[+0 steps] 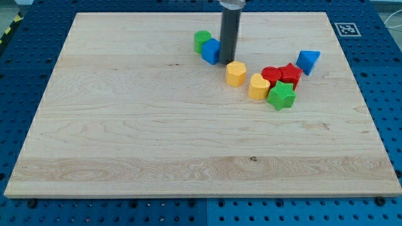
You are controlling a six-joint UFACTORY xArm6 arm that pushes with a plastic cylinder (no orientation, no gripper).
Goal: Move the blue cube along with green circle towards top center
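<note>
The blue cube and the green circle are found in the upper middle of the wooden board, on the board's centre line, the cube slightly to the view's right of it. The two blocks are touching, the green circle lying at about 10 o'clock from the blue cube.

The rod is seen descending from the view's top edge, and my tip is set on the board just beside the blue cube, at about 4 o'clock from it. Contact appears to be made with the cube's right face, though a hairline gap cannot be excluded. No jaws are fitted to the tool, so nothing is spread, pressed together or pinched; only a push is available.

As a judgement, the task is well advanced: both blocks are already gathered as a pair and are placed near the top centre. A short remaining travel towards 12 o'clock is estimated, with a slight correction towards the view's left if true centre is required.

The yellow hexagon lies close to my tip, at about 5 o'clock. Further off, at about 4 o'clock, a cluster is formed by the yellow heart, the red circle, the red star and the green star. The blue triangle lies apart at 3 o'clock.
</note>
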